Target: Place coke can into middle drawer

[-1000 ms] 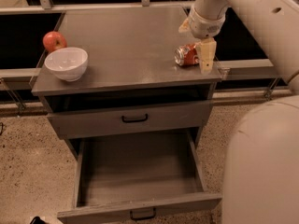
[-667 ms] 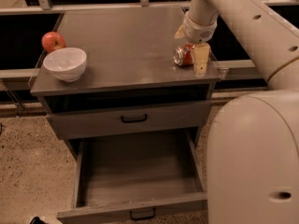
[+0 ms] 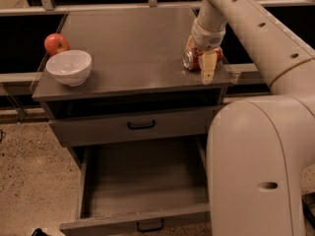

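At upper right, my gripper (image 3: pixel 200 63) has its fingers closing around the half-hidden coke can (image 3: pixel 190 59) on the desk (image 3: pixel 133 48); the middle drawer (image 3: pixel 142 181) gapes below.

One cam, high on near side, looks down & fwd, close in: grey metal cabinet top (image 3: pixel 133 48) far, open grey metal drawer (image 3: pixel 142 181) near, gripper (image 3: pixel 198 60) far right.

- One coke can (image 3: pixel 195 60), on the right of the surface (image 3: pixel 128 38).
- One tool (image 3: pixel 199 58), at that can.
- Two drawers: the middle drawer (image 3: pixel 142 181), standing open, and the upper drawer (image 3: pixel 98 129), closed.
- One red apple (image 3: pixel 56 44), far left.
- One white bowl (image 3: pixel 69 67), left.
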Controlling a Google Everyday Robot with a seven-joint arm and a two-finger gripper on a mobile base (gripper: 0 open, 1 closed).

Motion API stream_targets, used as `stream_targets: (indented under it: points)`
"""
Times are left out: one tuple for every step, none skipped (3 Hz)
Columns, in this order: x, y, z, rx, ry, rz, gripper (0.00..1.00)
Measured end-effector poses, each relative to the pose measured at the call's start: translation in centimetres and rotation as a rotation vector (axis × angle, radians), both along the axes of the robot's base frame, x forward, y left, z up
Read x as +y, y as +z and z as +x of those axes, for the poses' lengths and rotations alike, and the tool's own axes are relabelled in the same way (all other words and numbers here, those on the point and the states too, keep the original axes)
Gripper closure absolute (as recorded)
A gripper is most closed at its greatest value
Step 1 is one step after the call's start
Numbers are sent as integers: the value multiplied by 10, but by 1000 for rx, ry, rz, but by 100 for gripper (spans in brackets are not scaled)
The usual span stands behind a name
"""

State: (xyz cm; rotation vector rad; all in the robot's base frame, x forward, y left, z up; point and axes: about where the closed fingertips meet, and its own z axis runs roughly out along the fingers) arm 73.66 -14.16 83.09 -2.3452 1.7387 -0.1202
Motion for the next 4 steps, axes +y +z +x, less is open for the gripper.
stream_targets:
  points:
    - [-2,7,-8,0,9,13,53]
    - [9,25,-30,1,57,103,76]
    - [16,47,-63,2,91,205,98]
    - [18,55,-103,47,82,291,100]
